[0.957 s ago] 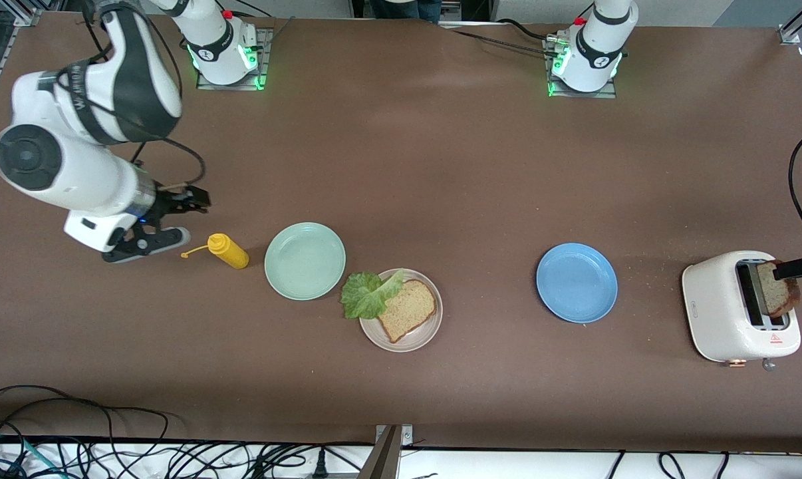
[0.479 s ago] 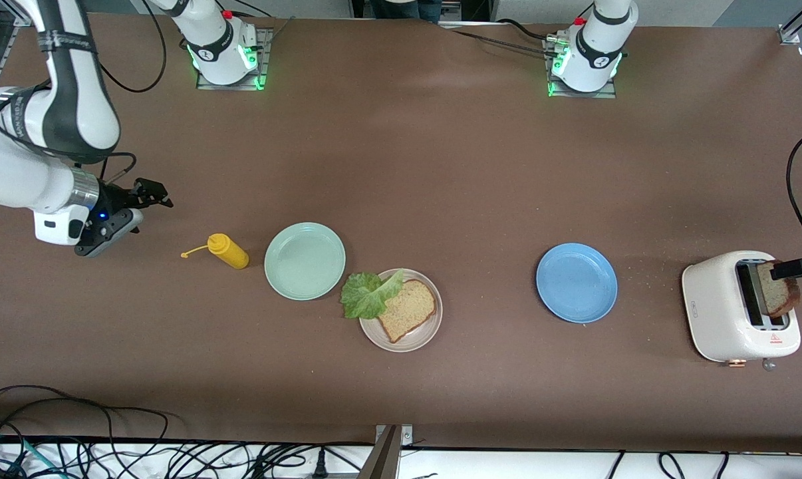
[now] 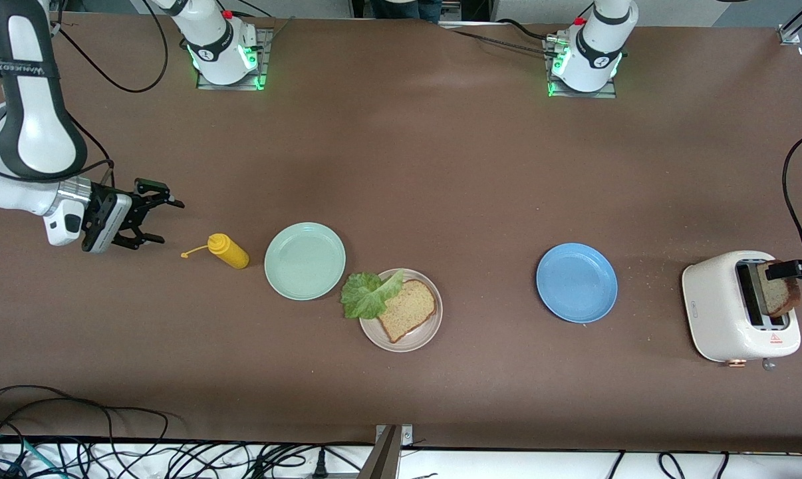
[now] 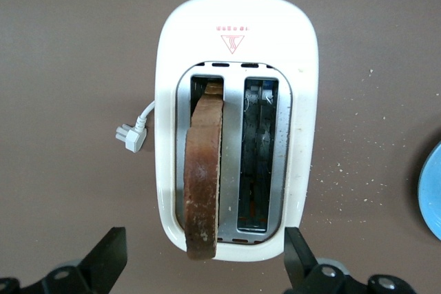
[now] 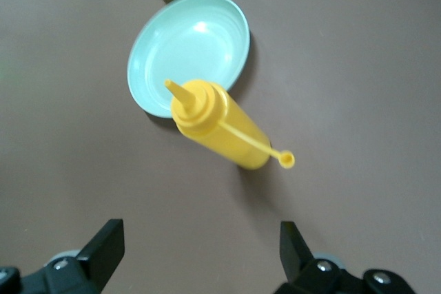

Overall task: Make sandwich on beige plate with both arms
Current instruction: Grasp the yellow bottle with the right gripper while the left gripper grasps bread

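Brown table (image 3: 401,166): right gripper (image 3: 165,219) fingers spread by yellow bottle (image 3: 228,251); left gripper (image 4: 203,266) fingers apart over toaster (image 4: 234,135).

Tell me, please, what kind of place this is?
Probably a robot lab set up as a mock kitchen: two arms bolted to a brown table, a toaster, and loose cables along the edge.

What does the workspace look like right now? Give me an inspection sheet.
Surface: brown table, crumbs around toaster.
Job's things: beige plate holds one bread slice; lettuce overhangs its rim; second slice in a toaster slot.
Clutter: yellow bottle standing upright, cap off; mint plate; blue plate.
Grippers: right gripper open beside bottle; left gripper open over toaster.
Cables: toaster plug loose.
Surroundings: cable tangle at table edge.
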Robot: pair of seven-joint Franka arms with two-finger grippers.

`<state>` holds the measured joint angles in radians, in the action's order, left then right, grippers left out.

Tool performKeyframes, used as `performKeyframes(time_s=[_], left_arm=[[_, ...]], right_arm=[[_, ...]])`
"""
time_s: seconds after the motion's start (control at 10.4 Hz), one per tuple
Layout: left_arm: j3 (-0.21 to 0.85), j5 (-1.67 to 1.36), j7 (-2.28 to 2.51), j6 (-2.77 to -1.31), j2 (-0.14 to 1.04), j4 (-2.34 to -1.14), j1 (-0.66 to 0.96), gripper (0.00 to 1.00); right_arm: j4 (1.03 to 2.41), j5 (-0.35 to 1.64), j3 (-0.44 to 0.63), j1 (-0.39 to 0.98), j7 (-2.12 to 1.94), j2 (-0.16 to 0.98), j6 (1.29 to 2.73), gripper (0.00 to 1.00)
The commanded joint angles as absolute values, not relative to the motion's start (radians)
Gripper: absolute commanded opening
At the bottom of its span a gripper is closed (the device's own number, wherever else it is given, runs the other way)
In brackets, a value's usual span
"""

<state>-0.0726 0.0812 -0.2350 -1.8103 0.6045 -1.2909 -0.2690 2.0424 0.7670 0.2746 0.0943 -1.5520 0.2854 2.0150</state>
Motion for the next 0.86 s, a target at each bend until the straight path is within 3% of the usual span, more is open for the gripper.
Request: performKeyframes(time_s=[0.0,0.29,0.67,0.77], left_arm=[[-0.063,0.100,-0.252,-1.818,0.626,-1.292,-0.288,0.97],[-0.063,0.104,-0.253,-1.819,0.638,-1.287,-0.288,0.66],[-0.063,0.103,-0.253,-1.827,0.638,-1.285,-0.288,0.08],[-0.063,0.101,-0.253,-1.828,0.638,-1.284,-0.288,0.00]], right_arm=[[2.046,0.944,0.268,0.055,-1.811,0.369,1.970,1.00],[2.040,1.164,0.268,0.034,-2.081,0.494,1.925,1.00],[2.028,1.435,0.256,0.038,-2.310,0.607,1.823,1.00],[2.022,1.472,0.250,0.040,-2.351,0.618,1.818,1.00]])
